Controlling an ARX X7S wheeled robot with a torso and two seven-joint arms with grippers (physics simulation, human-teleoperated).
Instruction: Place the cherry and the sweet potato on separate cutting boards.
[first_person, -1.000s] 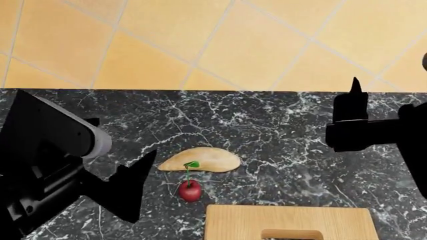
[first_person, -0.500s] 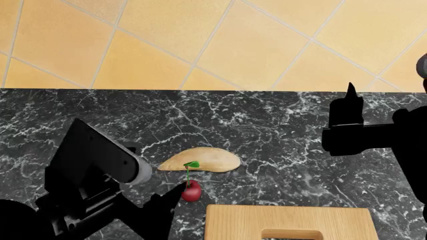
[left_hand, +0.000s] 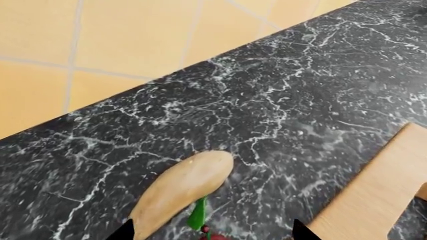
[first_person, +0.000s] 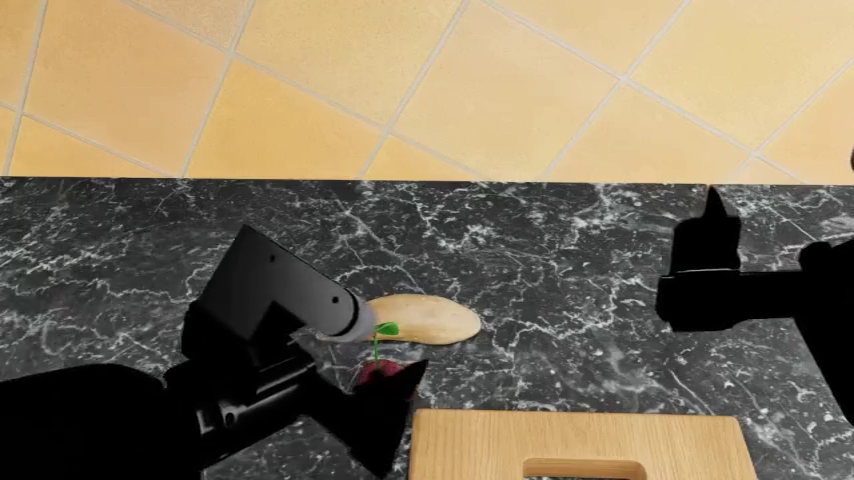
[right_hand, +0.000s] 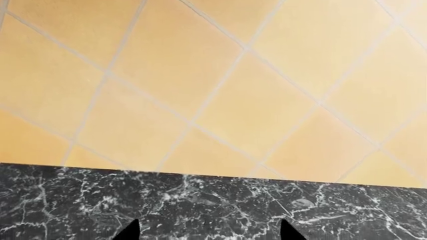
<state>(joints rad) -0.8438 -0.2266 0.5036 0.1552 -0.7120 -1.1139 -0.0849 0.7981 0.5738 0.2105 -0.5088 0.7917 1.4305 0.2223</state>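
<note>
The cherry (first_person: 378, 369), dark red with a green stem, lies on the black marble counter just in front of the pale tan sweet potato (first_person: 416, 318). My left gripper (first_person: 390, 392) is open and right over the cherry, partly hiding it. In the left wrist view the cherry (left_hand: 212, 235) sits between the open fingertips (left_hand: 127, 232), with the sweet potato (left_hand: 180, 190) just beyond. One cutting board (first_person: 581, 440) lies at the front, right of the cherry; it also shows in the left wrist view (left_hand: 373, 195). The second board is out of view. My right gripper (first_person: 709, 235) is open and empty, held up at the right.
The marble counter (first_person: 561, 270) runs back to an orange tiled wall (first_person: 441, 90). The right wrist view shows only the counter (right_hand: 213, 200) and the wall (right_hand: 220, 85) between the open right fingertips (right_hand: 130, 231).
My left arm has swung in from the far left towards the cherry, and its gripper now covers it. The right arm has barely shifted. Cherry and sweet potato have not moved.
</note>
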